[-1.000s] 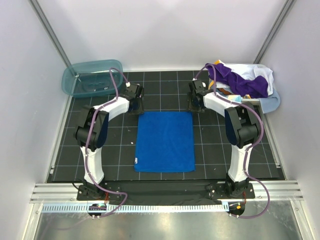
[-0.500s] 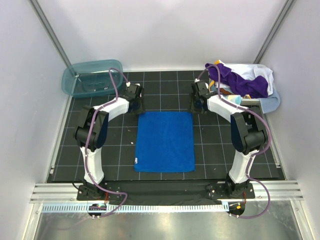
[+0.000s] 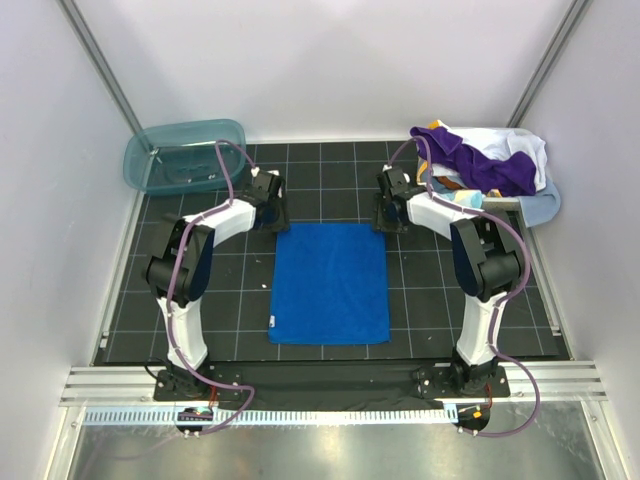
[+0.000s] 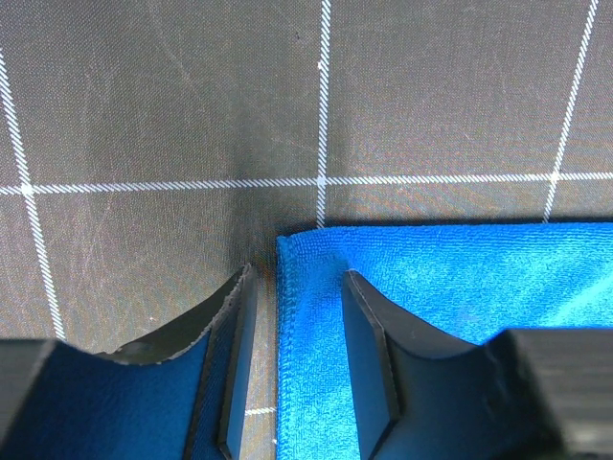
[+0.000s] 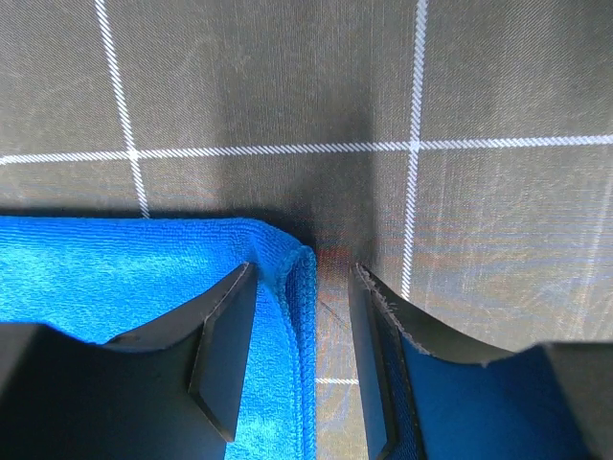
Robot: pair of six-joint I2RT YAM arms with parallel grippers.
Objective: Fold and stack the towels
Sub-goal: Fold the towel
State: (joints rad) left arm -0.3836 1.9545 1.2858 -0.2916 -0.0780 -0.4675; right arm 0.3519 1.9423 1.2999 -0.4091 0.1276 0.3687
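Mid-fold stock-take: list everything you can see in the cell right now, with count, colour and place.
blue towel: one, royal blue, flat at the mat's centre.
towel pile: several, purple on top, white, light blue, a bit of orange, far right corner.
tub: one, translucent teal, far left corner.
mat: one, black with white grid, covering the table.
left tool: one, black, open, astride the blue towel's far left corner.
right tool: one, black, open, astride its far right corner.
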